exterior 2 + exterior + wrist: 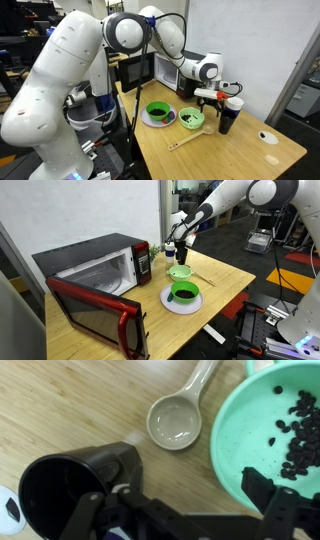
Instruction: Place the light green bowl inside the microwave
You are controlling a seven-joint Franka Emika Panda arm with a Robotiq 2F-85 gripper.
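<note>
Wooden table (225, 280), microwave (90, 260) open in an exterior view, wrist-view spoon (175, 420)

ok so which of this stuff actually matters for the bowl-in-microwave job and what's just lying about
For the job:
- light green bowl, dark bits inside
- microwave, door open
- gripper, open, holding nothing

Just lying about:
- darker green bowl on a white plate
- black cup
- pale spoon
</note>
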